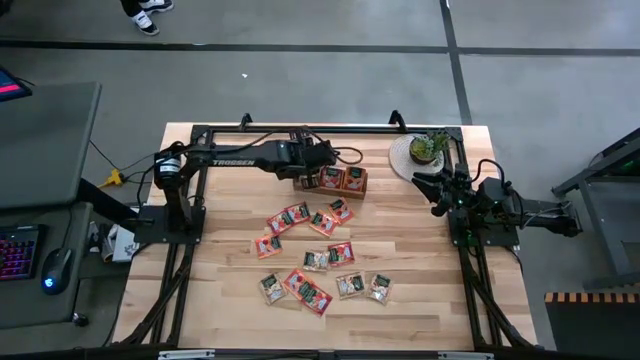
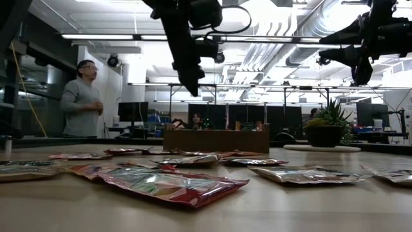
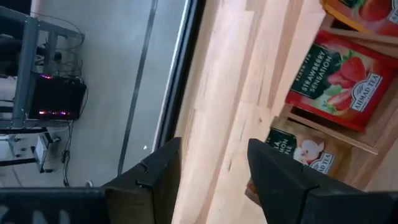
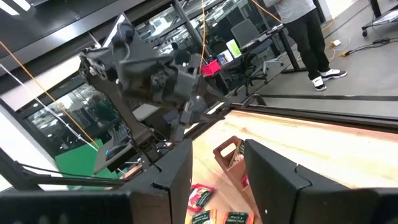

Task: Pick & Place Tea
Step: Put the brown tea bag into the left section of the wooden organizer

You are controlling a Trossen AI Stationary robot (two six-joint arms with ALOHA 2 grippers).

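Tea sachets (image 1: 318, 262): flat squares, red-orange and grey-green, scattered mid-tabletop (image 1: 215, 250); three already lie in the wooden tray (image 1: 331, 181) at the far edge. Left tool (image 1: 322, 160): above the tray's left end, fingers parted, holding nothing. Loose sachets lie nearward of it, toward the front. Right tool (image 1: 428, 187): by the potted plant (image 1: 426, 147), partly open, empty. Left arm is likely better placed.

Small flat square tea sachets (image 1: 318, 259), red-orange and pale grey-green, lie scattered flat across the middle of the wooden table. Others sit in the wooden tray (image 1: 352, 191), including a red strawberry sachet (image 3: 339, 81).
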